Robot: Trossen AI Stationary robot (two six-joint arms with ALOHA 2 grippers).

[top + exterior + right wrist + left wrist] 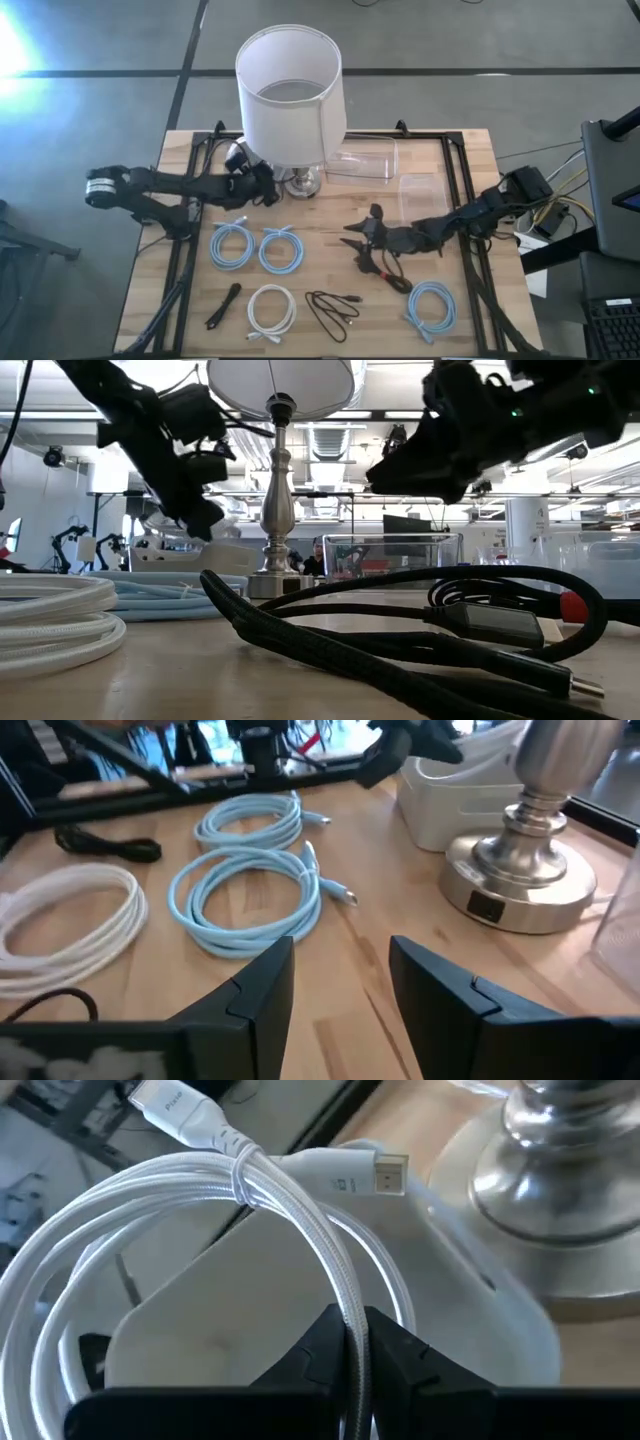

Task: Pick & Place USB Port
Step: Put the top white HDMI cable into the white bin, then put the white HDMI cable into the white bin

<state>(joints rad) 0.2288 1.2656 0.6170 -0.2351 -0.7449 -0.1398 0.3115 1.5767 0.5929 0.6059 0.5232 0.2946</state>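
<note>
My left gripper (pixel 355 1350) is by the lamp base (pixel 303 182), shut on a coiled white braided cable (pixel 150 1210) with two white plugs (pixel 385 1175). It hovers over a white box (pixel 450 795) that stands beside the lamp base. In the high view the left gripper (pixel 255 185) is just left of the lamp. My right gripper (pixel 358 245) is open above mid-table, right of the two light blue coils (pixel 245 895), and touches nothing. A black and red cable (pixel 395 275) lies under it. My left gripper pinches a strand of the white cable's coil (pixel 347 1305) between its two fingers. The strand runs along the gap between the fingers. The coil stands out ahead of the fingers, lifted clear above the white box (pixel 250 1310), with both plugs free at its far end.
On the table lie a white coil (pixel 271 310), a short black cable (pixel 223 305), a thin black cable (pixel 333 310) and a light blue coil (pixel 431 305). Clear containers (pixel 365 160) (pixel 415 190) stand right of the lamp. The white lampshade (pixel 290 90) overhangs the far middle.
</note>
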